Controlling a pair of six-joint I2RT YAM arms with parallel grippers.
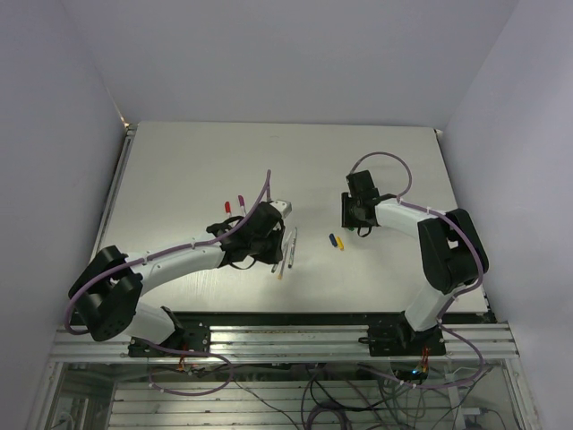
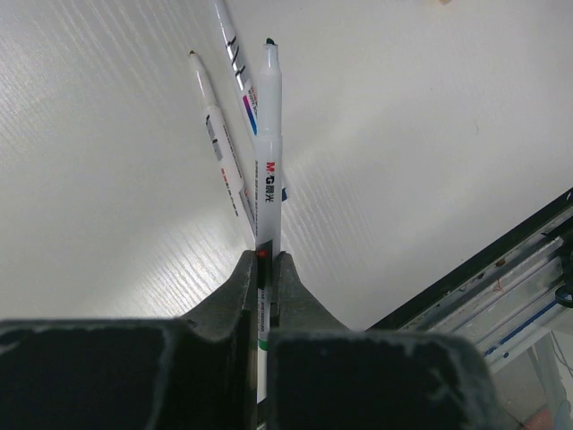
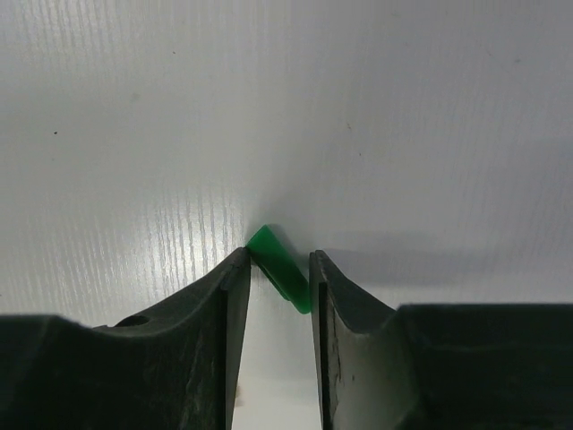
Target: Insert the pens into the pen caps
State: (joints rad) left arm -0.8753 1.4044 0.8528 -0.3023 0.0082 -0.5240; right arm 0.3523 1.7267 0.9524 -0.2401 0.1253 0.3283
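Green cap (image 3: 279, 269): a short, smooth, glossy plastic bullet, lying askew between the jaws of the right gripper (image 3: 278, 258), which stand narrow and are still closing around it on the table (image 1: 179, 161).

Held pen (image 2: 269, 161): a slim, pale, round barrel with printed lettering and a dark pointed tip, clamped near its rear end by the closed left gripper (image 2: 266, 262) and pointing away from it.

Progress: partway. Two pens show caps fitted; of this pair only the pen is in hand, well apart from the cap.

Two more pens (image 2: 218, 134) lie side by side on the matt, finely ribbed white table below. A blue cap (image 1: 332, 239) and a yellow cap (image 1: 339, 245) lie touching between the arms (red and magenta caps beyond the left gripper are fitted on pens).
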